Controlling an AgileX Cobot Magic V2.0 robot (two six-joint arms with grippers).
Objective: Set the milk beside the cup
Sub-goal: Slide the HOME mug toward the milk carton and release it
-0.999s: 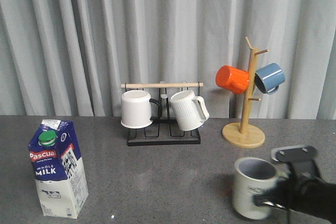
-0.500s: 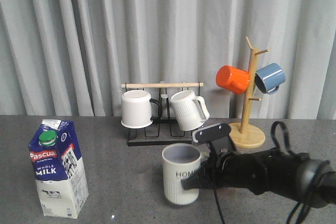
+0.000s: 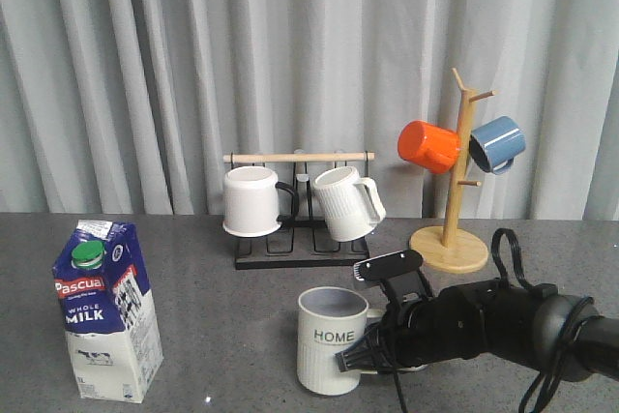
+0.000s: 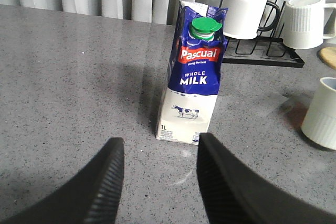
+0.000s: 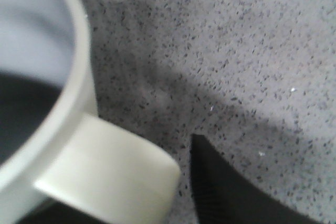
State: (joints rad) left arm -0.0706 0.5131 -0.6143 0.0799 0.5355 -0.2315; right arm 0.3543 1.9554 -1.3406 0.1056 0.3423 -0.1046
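The milk (image 3: 104, 311), a dark blue and white carton with a green cap, stands upright at the front left of the table. It also shows in the left wrist view (image 4: 194, 72). My left gripper (image 4: 160, 142) is open and empty, a little short of the carton. The cup (image 3: 332, 340), cream and ribbed with "HOME" on it, stands on the table at front centre and also shows in the left wrist view (image 4: 325, 111). My right gripper (image 3: 363, 360) straddles its handle (image 5: 105, 177), and one finger (image 5: 220, 187) stands slightly apart from the handle.
A black rack at the back holds a plain white mug with a black handle (image 3: 253, 200) and a white ribbed mug (image 3: 343, 202). A wooden mug tree (image 3: 450, 239) at the back right carries an orange mug (image 3: 428, 146) and a blue mug (image 3: 497, 142).
My right arm carried the cup from the front right to front centre and lowered it onto the table. The milk and the rack mugs have not moved.
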